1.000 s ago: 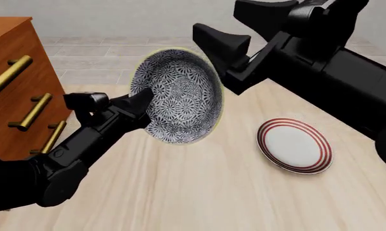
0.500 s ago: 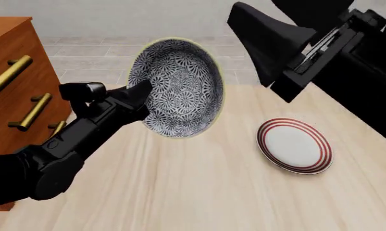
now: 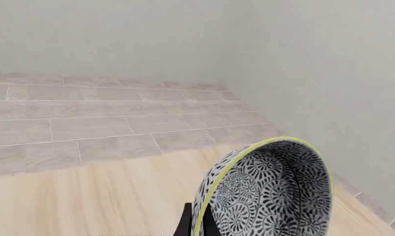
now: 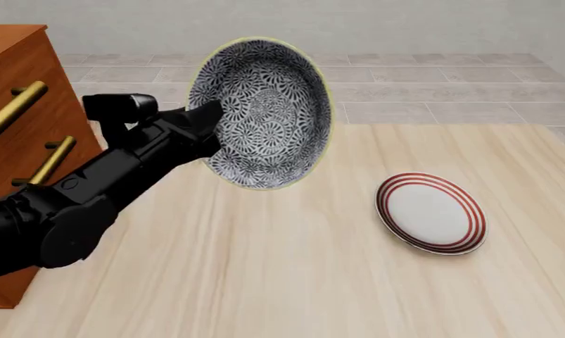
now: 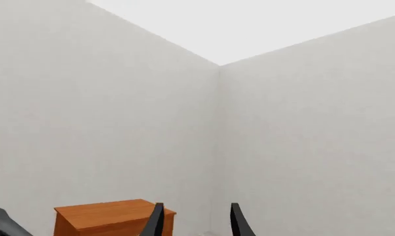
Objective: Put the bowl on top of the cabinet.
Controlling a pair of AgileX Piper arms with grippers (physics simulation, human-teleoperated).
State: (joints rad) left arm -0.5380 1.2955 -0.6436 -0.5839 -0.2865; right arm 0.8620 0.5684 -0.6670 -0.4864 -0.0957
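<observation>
The bowl (image 4: 263, 113), blue-black patterned with a pale yellow rim, hangs in the air above the table, tipped on its side with its inside facing the camera. My left gripper (image 4: 210, 135) is shut on its left rim. The left wrist view shows the bowl's inside with one dark finger (image 3: 185, 225) on each side of its rim. The reddish-brown cabinet (image 4: 24, 91) with gold bar handles stands at the far left, its top about level with the bowl's upper rim. My right gripper (image 5: 194, 223) is out of the front view; its fingertips stand apart, empty, with the cabinet's top (image 5: 108, 215) beyond them.
A flat white plate with red rings (image 4: 430, 213) lies on the wooden table (image 4: 292, 274) at the right. Grey floor tiles (image 4: 433, 91) lie beyond the table's far edge.
The right arm has withdrawn up and out of the front view. My left gripper has lifted the bowl a little higher.
</observation>
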